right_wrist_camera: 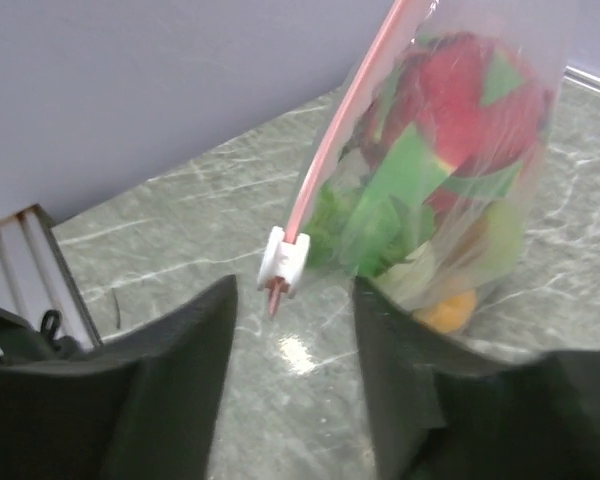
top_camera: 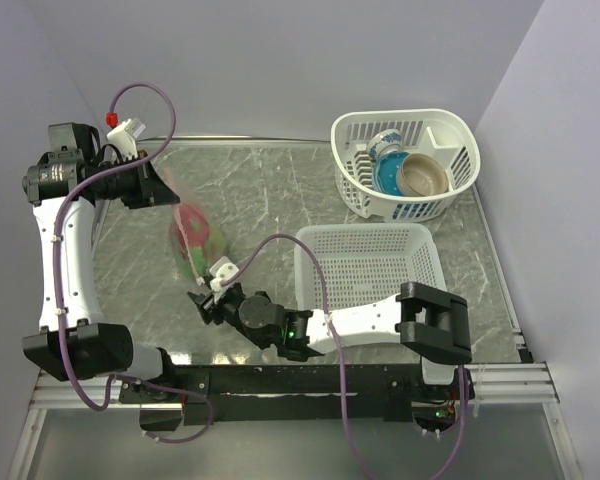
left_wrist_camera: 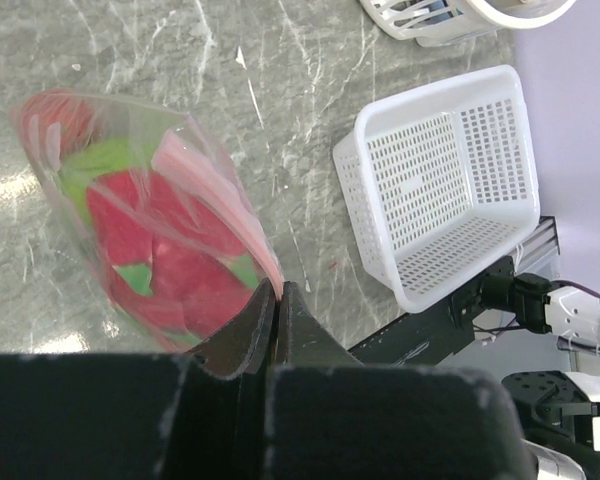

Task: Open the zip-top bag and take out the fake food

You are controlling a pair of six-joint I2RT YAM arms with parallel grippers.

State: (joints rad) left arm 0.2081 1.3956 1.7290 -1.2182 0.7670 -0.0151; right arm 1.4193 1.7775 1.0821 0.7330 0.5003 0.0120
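Right wrist view: the right gripper (right_wrist_camera: 295,300) has its two dark fingers (right_wrist_camera: 185,370) spread. The white slider (right_wrist_camera: 283,260) of the zip-top bag (right_wrist_camera: 540,45) sits in the gap just past their tips, touching neither. From the slider the pinkish-red zip strip (right_wrist_camera: 335,140) runs up and away from the fingers, out of the top of the picture. The bag hangs beyond the right-hand finger, bulging with the fake food (right_wrist_camera: 450,110): red and green pieces high up, and an orange piece lowest, well above the table (right_wrist_camera: 180,200). Bare grey table lies under and beyond the fingertips. Off the left-hand finger a pale ribbed rail (right_wrist_camera: 10,260) marks the table's edge.

In the left wrist view the left gripper (left_wrist_camera: 278,292) has its fingers pressed together, pinching the bag's edge where the pink strip reaches their tips. The bag spreads away from the tips to the left. Right of the fingers stands the rectangular basket (left_wrist_camera: 370,190), with a band of open table between its wall and the bag.

In the top view the bag stretches between the two grippers. The round basket (top_camera: 350,170), holding a cup (top_camera: 385,150) and a bowl (top_camera: 425,175), stands at the far right corner, well apart from both.
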